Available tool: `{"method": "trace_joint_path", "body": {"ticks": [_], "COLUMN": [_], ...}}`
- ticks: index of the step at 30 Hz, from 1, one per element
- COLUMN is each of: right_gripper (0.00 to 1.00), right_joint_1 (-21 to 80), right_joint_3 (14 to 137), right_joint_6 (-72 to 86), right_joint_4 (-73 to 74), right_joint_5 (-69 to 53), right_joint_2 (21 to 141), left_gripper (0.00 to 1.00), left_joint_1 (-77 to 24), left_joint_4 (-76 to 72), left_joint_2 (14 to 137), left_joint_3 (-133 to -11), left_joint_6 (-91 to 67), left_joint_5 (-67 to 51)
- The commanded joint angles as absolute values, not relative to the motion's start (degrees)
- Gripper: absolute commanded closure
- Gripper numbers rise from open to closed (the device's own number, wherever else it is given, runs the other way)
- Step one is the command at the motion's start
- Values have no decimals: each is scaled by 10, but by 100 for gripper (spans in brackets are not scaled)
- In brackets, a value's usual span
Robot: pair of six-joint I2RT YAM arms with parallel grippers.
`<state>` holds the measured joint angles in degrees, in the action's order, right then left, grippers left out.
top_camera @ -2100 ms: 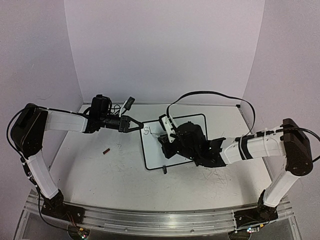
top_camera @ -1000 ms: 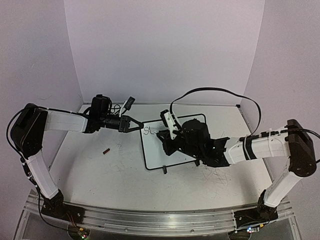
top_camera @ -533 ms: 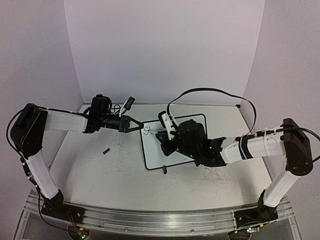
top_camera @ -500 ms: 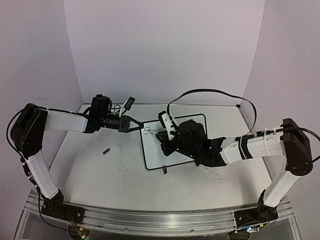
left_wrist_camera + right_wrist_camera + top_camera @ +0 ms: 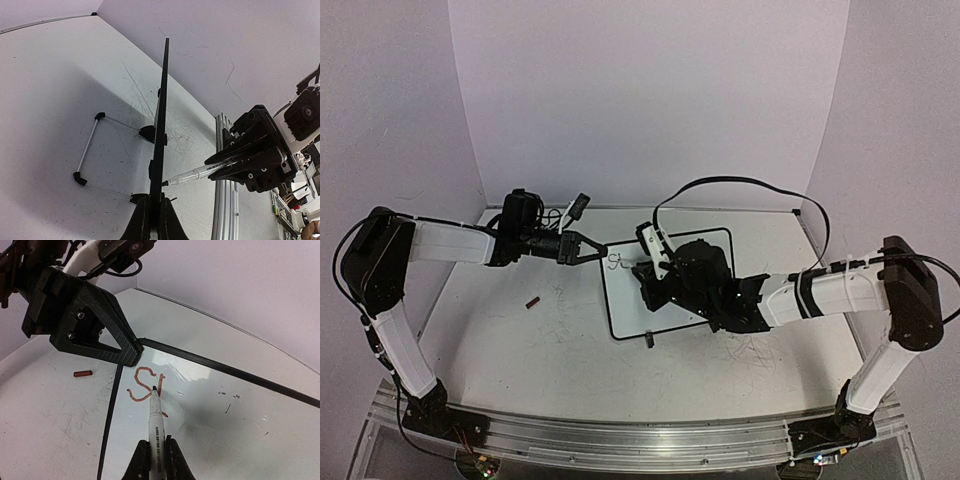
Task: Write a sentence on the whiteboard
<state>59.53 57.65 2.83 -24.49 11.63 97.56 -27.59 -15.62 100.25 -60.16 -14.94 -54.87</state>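
Note:
The whiteboard [image 5: 625,300] stands tilted at mid table, black-framed. My left gripper [image 5: 595,250] is shut on its top left corner; in the left wrist view the board [image 5: 161,115] is edge-on between the shut fingers of that gripper [image 5: 155,220]. My right gripper [image 5: 156,455] is shut on a white marker [image 5: 156,427] whose tip touches the board [image 5: 225,410]. Of the sentence [image 5: 142,385], only a reddish "S" and one stroke beside it show, at the board's upper left.
A small red cap [image 5: 532,301] lies on the scuffed tabletop left of the board. The board's wire stand [image 5: 87,150] sticks out behind it. A black cable [image 5: 740,185] loops above the right arm. White walls close the back and sides.
The right gripper has shifted the marker slightly around the letters, and the mark beside the "S" has changed shape. The left arm and the board have not moved.

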Motion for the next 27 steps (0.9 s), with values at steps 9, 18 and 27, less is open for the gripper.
{"method": "trace_joint_path", "body": {"ticks": [9,18,27], "right_gripper": [100,100,100], "right_joint_1": [595,595,594], "right_joint_3": [600,608,609], "right_joint_6": [34,33,35], "right_joint_4": [-238,-235,-230], "right_joint_5": [156,149,146], "right_joint_2": [984,990,994], "left_gripper": [100,100,100], "left_joint_1": [-279,-279,-279], "left_joint_4": [-162,-162,-162], "left_joint_2": [982,984,982], "left_joint_3": [-600,-600,-600], "left_joint_6": [-144,-144,-143], "left_joint_5": [-543,-544,-544]}}
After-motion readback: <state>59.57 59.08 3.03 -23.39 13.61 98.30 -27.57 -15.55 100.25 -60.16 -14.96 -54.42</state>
